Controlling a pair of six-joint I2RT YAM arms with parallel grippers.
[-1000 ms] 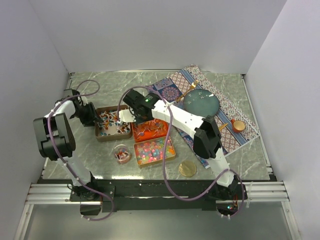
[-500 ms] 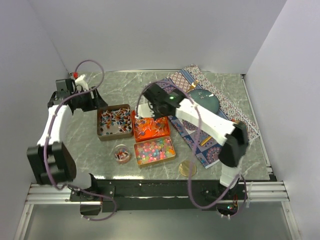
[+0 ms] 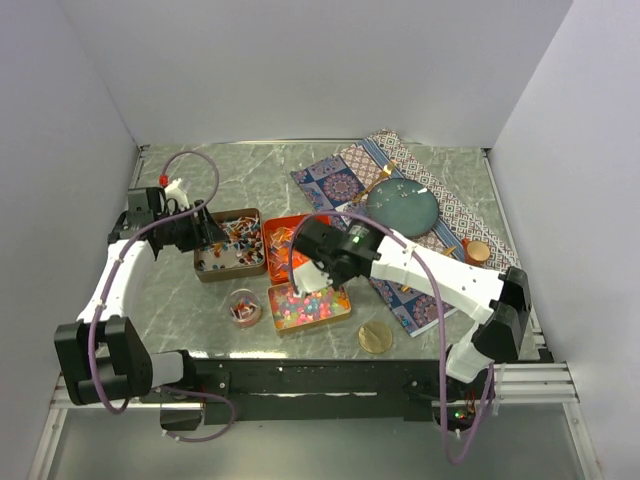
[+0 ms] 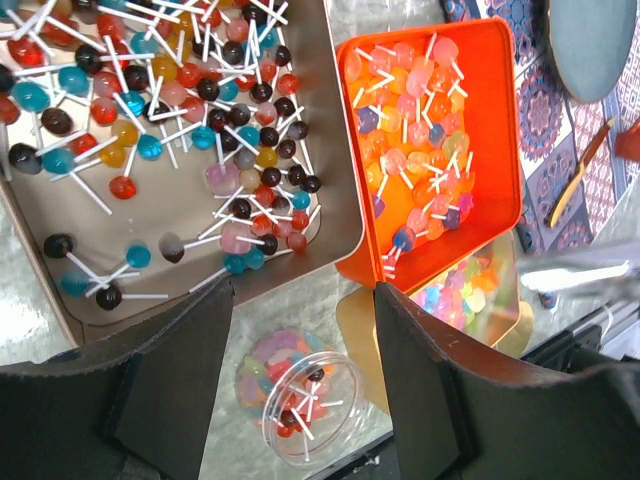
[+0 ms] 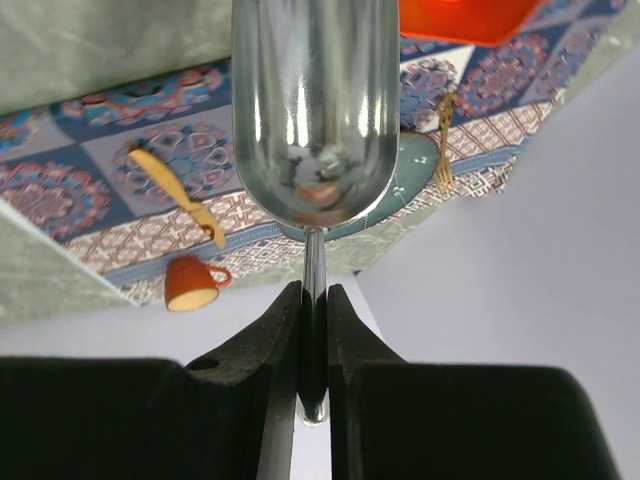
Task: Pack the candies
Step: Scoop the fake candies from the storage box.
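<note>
The candies lie in three open tins: mixed lollipops in the brown tin, orange and pink ones in the orange tin, bead-like jellies in the gold tin. A clear round jar holds a few jellies and lollipops. My left gripper hangs open and empty at the brown tin's left end, with the jar showing below its fingers. Between the orange and gold tins, my right gripper is shut on the handle of a metal scoop. No candy shows in its bowl.
A round gold lid lies near the front edge. A patterned mat at the back right carries a dark plate, an orange cup, a gold knife and a fork. White walls close in three sides.
My right arm has swung the scoop from over the brown tin toward the front, near the gold tin. The left gripper has opened wider and shifted to the brown tin's left end.
</note>
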